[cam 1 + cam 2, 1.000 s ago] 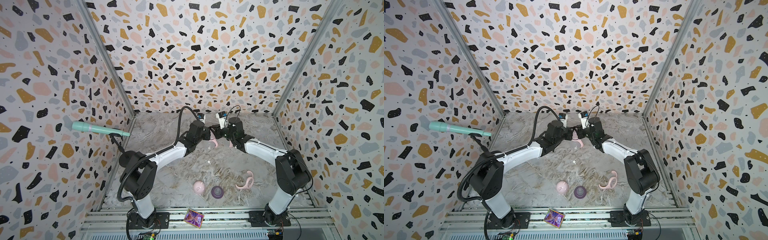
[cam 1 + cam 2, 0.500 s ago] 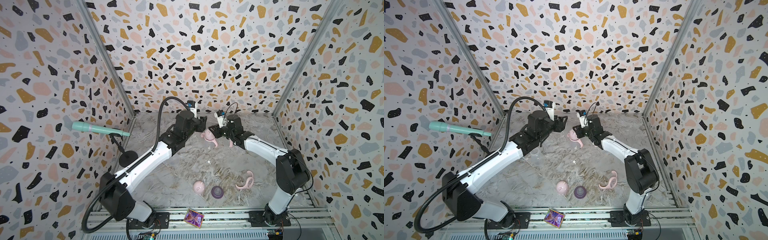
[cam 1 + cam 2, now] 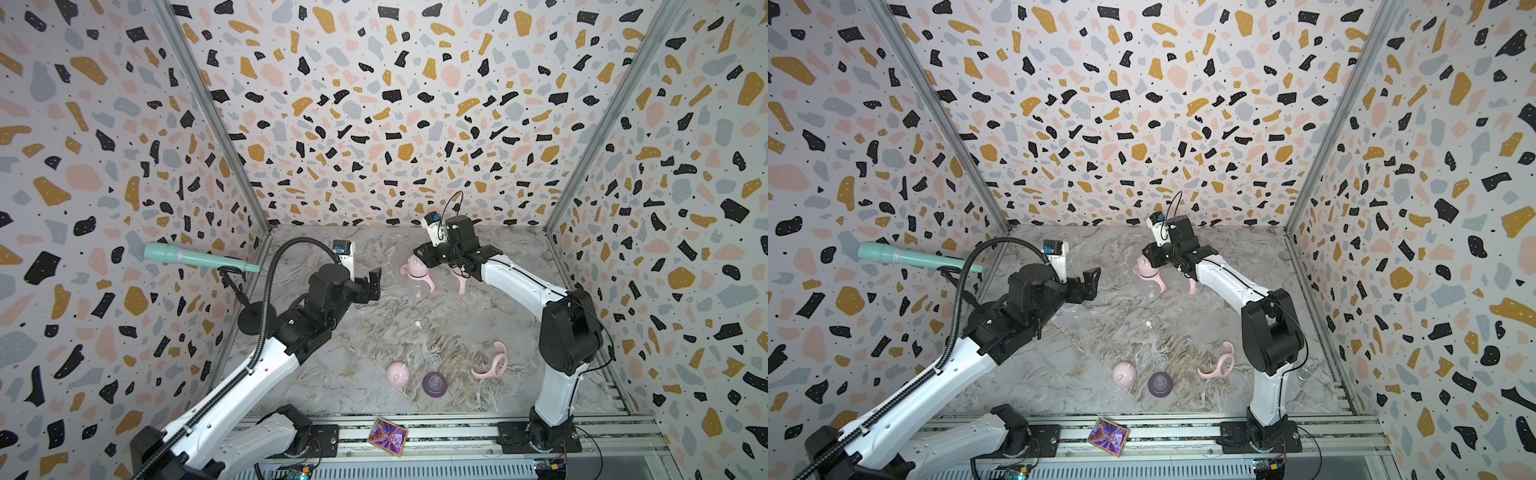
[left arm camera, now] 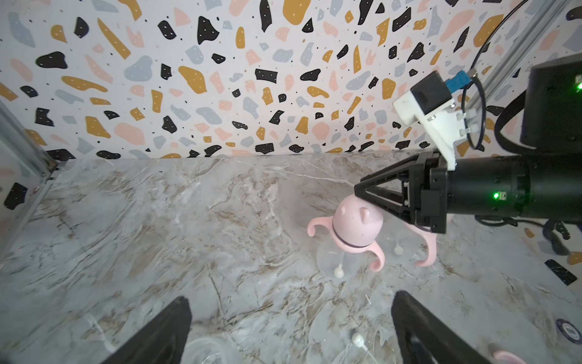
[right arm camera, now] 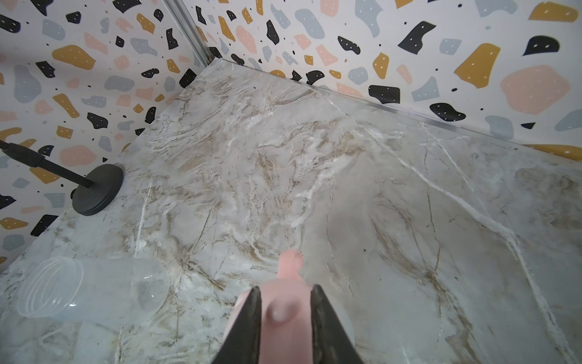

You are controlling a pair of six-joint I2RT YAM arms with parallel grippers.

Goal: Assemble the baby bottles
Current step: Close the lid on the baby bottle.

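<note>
Backing away from the middle, the left claw (image 3: 374,284) now gapes wide and empty, leaving the right claw (image 5: 286,291) alone easing open at the pink cap of the capped bottle (image 4: 354,227) by the far wall, while a purple ring (image 3: 433,383) waits up front.

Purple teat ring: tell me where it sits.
In both top views the purple teat ring sits near the front edge of the table, between the loose pink cap and the pink handled collar.
</note>
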